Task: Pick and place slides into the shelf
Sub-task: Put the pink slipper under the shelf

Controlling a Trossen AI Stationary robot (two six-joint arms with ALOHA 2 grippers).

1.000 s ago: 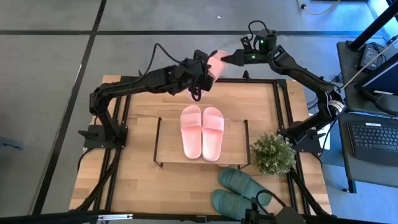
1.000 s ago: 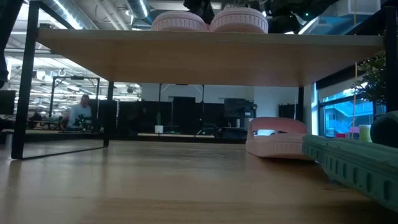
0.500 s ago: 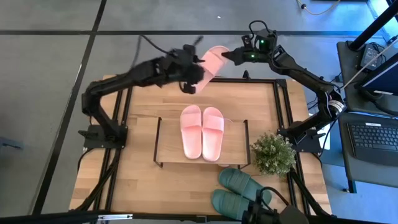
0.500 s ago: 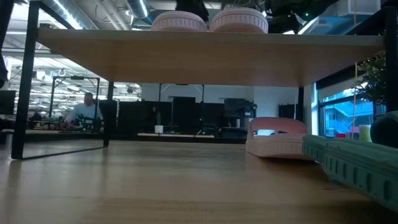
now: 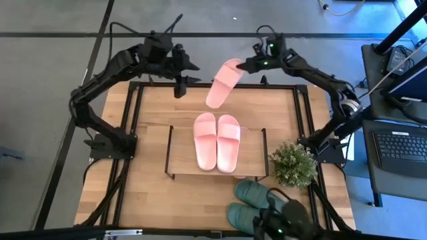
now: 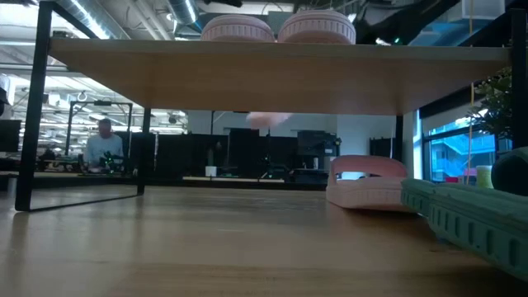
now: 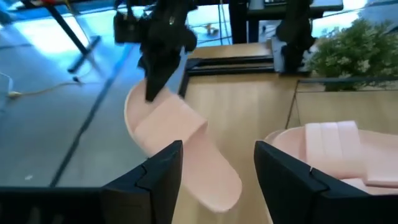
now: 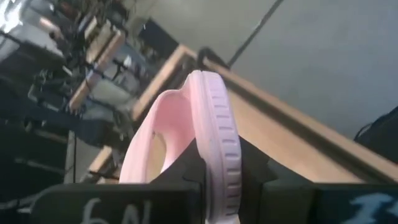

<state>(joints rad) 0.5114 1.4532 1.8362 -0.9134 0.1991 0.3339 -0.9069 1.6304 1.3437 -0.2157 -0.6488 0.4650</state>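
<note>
While the right claw (image 5: 244, 65) clenches the edge of a light pink slide (image 5: 223, 83) hanging tilted above the bench's (image 5: 153, 120) far edge, the left claw (image 5: 181, 73) stands released beside it; another pink pair (image 5: 217, 141) lies on the shelf (image 5: 183, 160).

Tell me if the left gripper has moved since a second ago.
Yes. In the high view the left gripper, open, has pulled back leftward from the pink slide that the right gripper holds over the table's far edge.
</note>
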